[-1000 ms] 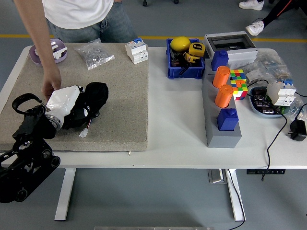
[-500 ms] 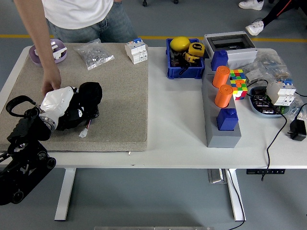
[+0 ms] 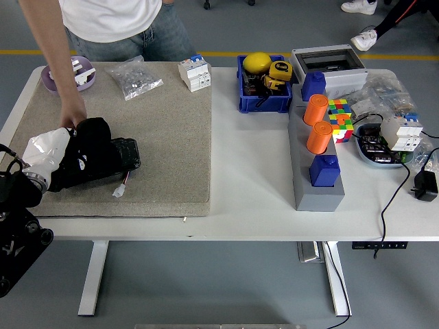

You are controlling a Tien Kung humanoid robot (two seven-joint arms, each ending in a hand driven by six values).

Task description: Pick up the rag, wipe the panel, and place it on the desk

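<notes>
A: Rag (image 3: 92, 154) lies black on the panel (image 3: 164, 137), near left, under the left hand (image 3: 48, 154), whose grip I cannot tell.
B: Pulling it off a black pack, I'd judge; next, lay it on the desk (image 3: 247, 171).

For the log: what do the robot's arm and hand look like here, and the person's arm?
The robot's left arm is black and chunky, with round joint housings, a metallic ring at the wrist and a looped black cable beside it. Its left hand is black with a white glossy cover over the back. The person's arm is bare below a white T-shirt. No right arm shows.
</notes>
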